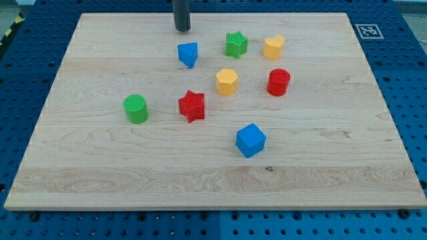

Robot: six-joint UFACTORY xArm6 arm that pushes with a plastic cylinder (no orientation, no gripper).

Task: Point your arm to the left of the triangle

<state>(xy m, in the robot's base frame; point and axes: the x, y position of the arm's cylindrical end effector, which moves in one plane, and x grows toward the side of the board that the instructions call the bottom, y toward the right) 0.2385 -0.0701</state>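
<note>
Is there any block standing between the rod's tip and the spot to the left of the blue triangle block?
Nothing visible does. My tip sits above the blue triangle block, toward the view's top, and no block lies between it and the wooden board left of the triangle.

No legible text, brand name or number appears anywhere in the camera view. The only sign present is a square black-and-white fiducial marker (366, 31), printed or affixed at the corner of the wooden board (100, 173) nearest the view's top right. Its pattern consists of black blocks on a white field; it carries no readable characters. The coloured blocks on the board bear no labels or markings.
</note>
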